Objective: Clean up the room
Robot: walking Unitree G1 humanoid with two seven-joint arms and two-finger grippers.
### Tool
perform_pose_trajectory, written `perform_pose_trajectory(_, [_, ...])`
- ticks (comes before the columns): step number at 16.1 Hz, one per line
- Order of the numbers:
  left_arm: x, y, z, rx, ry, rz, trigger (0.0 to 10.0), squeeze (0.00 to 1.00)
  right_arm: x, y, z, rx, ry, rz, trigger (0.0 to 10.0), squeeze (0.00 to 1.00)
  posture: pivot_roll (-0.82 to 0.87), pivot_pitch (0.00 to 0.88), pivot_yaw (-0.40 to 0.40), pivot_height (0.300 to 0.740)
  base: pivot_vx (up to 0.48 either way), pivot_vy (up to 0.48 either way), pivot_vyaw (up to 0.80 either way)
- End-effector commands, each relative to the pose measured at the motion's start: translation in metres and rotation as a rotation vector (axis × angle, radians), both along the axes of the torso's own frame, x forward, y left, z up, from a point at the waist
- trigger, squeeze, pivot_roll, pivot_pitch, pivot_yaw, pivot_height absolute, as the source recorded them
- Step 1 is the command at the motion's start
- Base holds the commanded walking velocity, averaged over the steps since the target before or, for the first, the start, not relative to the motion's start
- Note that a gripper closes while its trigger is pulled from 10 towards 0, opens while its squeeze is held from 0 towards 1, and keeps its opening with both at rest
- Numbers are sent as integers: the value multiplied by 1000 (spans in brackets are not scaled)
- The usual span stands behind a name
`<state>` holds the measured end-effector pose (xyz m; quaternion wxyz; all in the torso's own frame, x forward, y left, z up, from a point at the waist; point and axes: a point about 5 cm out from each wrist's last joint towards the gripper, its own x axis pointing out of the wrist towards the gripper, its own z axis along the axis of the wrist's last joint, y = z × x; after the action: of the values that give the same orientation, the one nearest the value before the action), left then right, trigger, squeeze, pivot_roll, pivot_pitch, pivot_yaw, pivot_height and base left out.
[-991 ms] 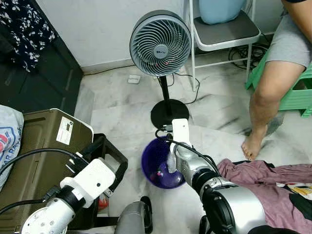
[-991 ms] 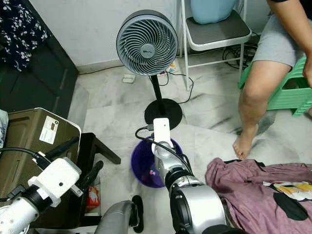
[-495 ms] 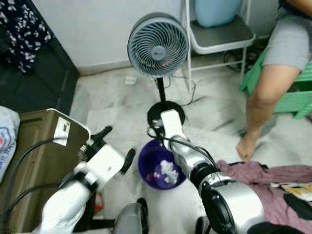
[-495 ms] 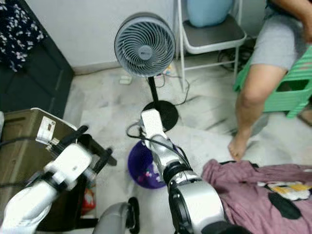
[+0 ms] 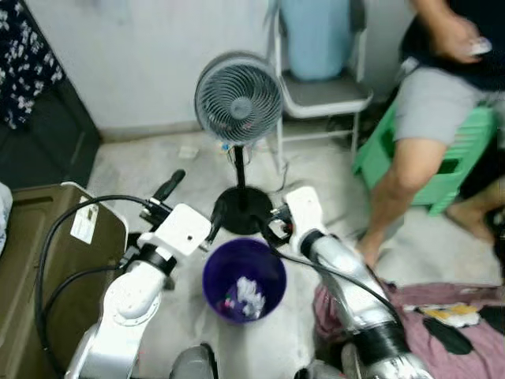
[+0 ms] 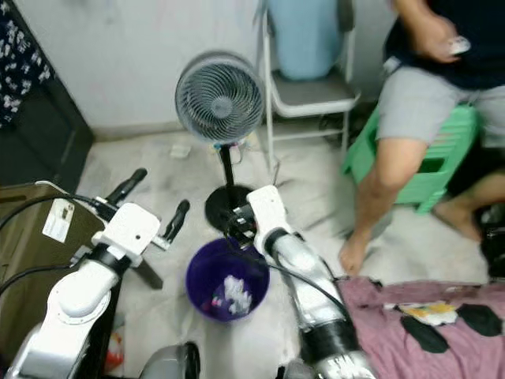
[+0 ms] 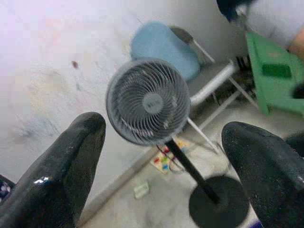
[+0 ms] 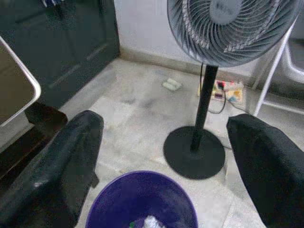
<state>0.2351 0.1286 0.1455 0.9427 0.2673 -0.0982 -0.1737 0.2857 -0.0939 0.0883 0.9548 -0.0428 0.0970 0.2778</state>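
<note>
Both end effectors are held wide apart and empty: the left end effector is raised beside the bin's left rim, and the right end effector is held over the purple bin, pointing towards the fan. White crumpled paper and small coloured scraps are seen lying in the bin. Compared with a second ago, the right end effector has been lifted out of the bin, the left arm has been raised, and the view has been tilted up so that more of the seated person is shown. The marble floor is seen below a white wall; a folding chair, a green stool, an olive case and a maroon cloth are placed around.
</note>
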Motion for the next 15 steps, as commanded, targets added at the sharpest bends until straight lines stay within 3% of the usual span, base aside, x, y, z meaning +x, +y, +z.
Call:
perform_pose_trajectory(1, [4,2,-1,5,-17,20,10000,0,-11,-7,2,42,33,16,10000,1000,-55,0,19,740,0,0,0])
perform_pose_trajectory(2, [6,2,0,0,-30,28,10000,0,-19,-15,4,35,20,27,10000,1000,-60,0,18,740,0,0,0])
perform_pose_trajectory(3, [10,3,0,-14,-48,53,10000,0,-37,-33,5,-3,-56,36,10000,0,-87,0,15,740,0,0,0])
perform_pose_trajectory(5, [14,5,1,-66,-61,92,10000,0,-52,-62,2,-18,-80,-94,10000,0,-101,0,18,740,0,0,0])
perform_pose_trajectory(7, [17,8,1,-114,-66,126,10000,0,-59,-74,0,-28,-63,-186,10000,0,-104,0,19,740,0,0,0])
perform_pose_trajectory(9, [16,13,-2,-146,-57,145,10000,0,-45,-73,6,-11,-106,-221,10000,0,-100,0,14,740,0,0,0])
perform_pose_trajectory(11, [17,17,-2,-187,-58,178,10000,0,-19,-61,19,40,-146,-228,10000,0,-81,0,-3,740,0,0,0])
perform_pose_trajectory(15, [18,21,-2,-239,-59,206,10000,0,9,-56,28,42,-129,-277,10000,0,-68,0,-14,740,149,0,0])
